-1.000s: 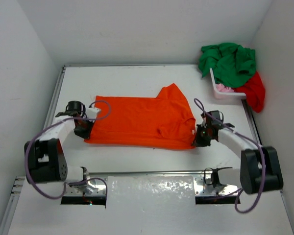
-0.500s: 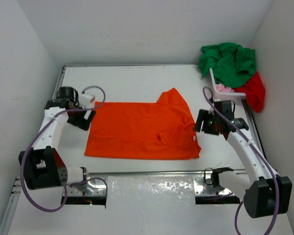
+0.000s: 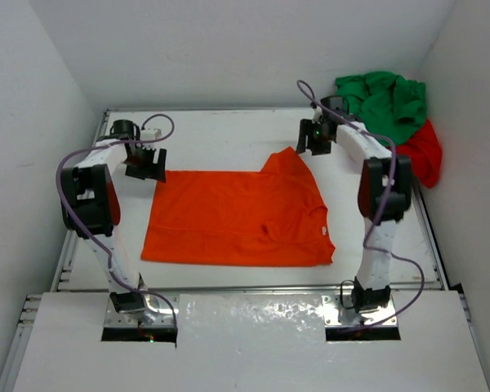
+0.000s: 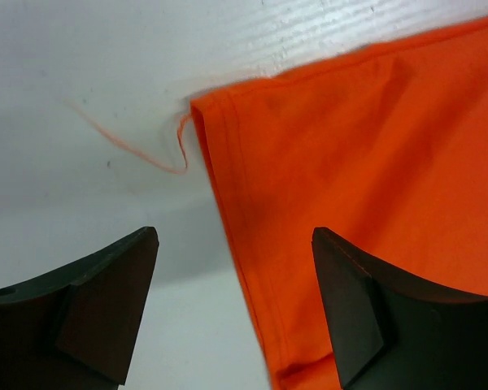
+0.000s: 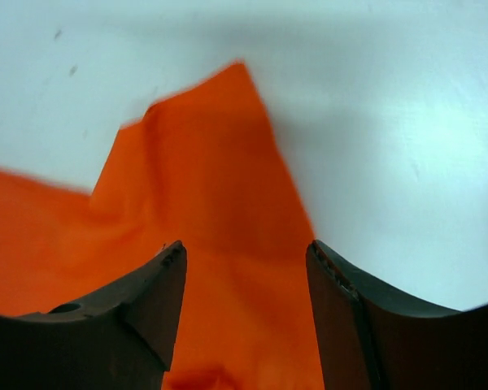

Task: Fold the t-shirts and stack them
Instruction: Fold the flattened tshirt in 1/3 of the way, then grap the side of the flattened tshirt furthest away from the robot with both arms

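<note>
Both arms have swung away from the side edges of the orange t-shirt [image 3: 237, 216] to its far edge, and the cloth they had been pinching is let go. The shirt lies spread flat in the middle of the bench [image 3: 212, 131], one sleeve pointing up toward the far side. A loose orange thread [image 4: 130, 148] trails from its far-left corner onto the bench. The left tool [image 3: 144, 163] hangs over that corner, fingers spread, nothing between them. The right tool [image 3: 314, 140] hangs over the sleeve's tip, likewise spread and holding nothing. At the far right corner, a green t-shirt [image 3: 384, 102] is heaped above a red t-shirt [image 3: 426, 153], well apart from the orange one.
</note>
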{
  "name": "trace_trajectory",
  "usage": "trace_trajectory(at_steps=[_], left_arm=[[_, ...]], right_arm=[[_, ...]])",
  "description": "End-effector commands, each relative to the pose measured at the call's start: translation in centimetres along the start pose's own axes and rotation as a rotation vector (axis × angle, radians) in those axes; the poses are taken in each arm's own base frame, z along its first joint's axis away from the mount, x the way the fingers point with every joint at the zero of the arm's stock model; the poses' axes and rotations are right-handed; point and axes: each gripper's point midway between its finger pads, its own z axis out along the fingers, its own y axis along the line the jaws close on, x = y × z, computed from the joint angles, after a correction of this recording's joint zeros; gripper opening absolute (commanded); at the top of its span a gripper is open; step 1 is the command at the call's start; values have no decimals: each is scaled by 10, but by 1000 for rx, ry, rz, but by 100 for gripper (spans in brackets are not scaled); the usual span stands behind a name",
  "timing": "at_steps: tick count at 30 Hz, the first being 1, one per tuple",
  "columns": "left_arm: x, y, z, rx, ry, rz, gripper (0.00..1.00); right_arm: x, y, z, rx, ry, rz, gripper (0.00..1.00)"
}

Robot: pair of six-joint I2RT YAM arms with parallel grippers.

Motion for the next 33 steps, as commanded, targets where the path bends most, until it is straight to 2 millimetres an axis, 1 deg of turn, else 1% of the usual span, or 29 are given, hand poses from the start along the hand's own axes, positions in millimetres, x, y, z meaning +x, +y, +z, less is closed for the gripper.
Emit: trace_trajectory(at_steps=[1, 2, 3, 4, 5, 6, 7, 10, 12, 15, 16, 18, 19, 20, 21, 22, 23, 24, 25, 26, 28, 29, 30, 31, 32, 33], left_arm=[[-51, 6, -2, 14, -150, -24, 75], [-53, 8, 2, 11, -152, -30, 75], [-51, 10, 7, 13, -145, -33, 75], [-47, 11, 17, 18, -128, -38, 75], [-45, 12, 21, 22, -119, -39, 75], [-42, 12, 25, 25, -109, -43, 75], [-36, 11, 33, 40, -88, -47, 75], [-27, 5, 44, 80, -63, -61, 74], [-20, 2, 49, 95, -50, -75, 73], [-9, -10, 51, 152, -30, -94, 70], [-7, -14, 50, 166, -29, -91, 69], [-7, -15, 48, 170, -32, -86, 67], [-10, -14, 48, 161, -50, -83, 67], [-12, -13, 48, 157, -59, -83, 59], [-18, -13, 50, 160, -81, -81, 54], [-20, -13, 51, 165, -91, -76, 40], [-21, -13, 52, 170, -94, -75, 28], [-22, -14, 55, 179, -96, -75, 15], [-22, -14, 54, 181, -97, -77, 0], [-22, -16, 53, 187, -96, -73, 0], [-24, -20, 37, 188, -127, -8, 0], [-36, -20, 16, 162, -188, 65, 0], [-28, -18, 12, 134, -184, 91, 0], [-30, -17, 3, 111, -204, 126, 0], [-37, -17, -16, 81, -248, 195, 0], [-29, -18, -19, 74, -237, 220, 0]], right_arm=[[-21, 8, 40, -30, 20, -54, 59], [-19, 9, 50, -35, 45, -60, 60], [-22, 7, 72, -30, 55, -80, 62], [-19, 10, 83, -23, 67, -100, 63], [-18, 6, 92, -1, 70, -117, 64], [-13, 3, 105, 6, 84, -118, 64], [-10, 3, 112, 3, 86, -120, 64], [1, 3, 126, 6, 102, -116, 63], [7, 1, 130, 19, 110, -123, 63], [11, 5, 133, 12, 111, -134, 56], [13, 8, 134, 8, 117, -139, 50], [14, 10, 134, 3, 118, -143, 42], [12, 13, 134, -7, 108, -144, 33], [14, 13, 134, -6, 109, -139, 26], [12, 14, 134, -9, 98, -134, 10], [10, 15, 132, -12, 92, -133, 4], [12, 15, 131, -11, 96, -131, 0], [10, 15, 128, -14, 93, -130, 0], [9, 19, 120, -32, 91, -128, 0], [6, 22, 113, -41, 85, -131, 0], [0, 26, 95, -51, 54, -143, 0], [3, 29, 70, -55, 36, -144, 0], [-6, 33, 58, -63, -26, -151, 0], [-6, 36, 46, -66, -56, -142, 0], [7, 39, 20, -74, -71, -134, 0], [6, 42, 10, -86, -110, -114, 0]])
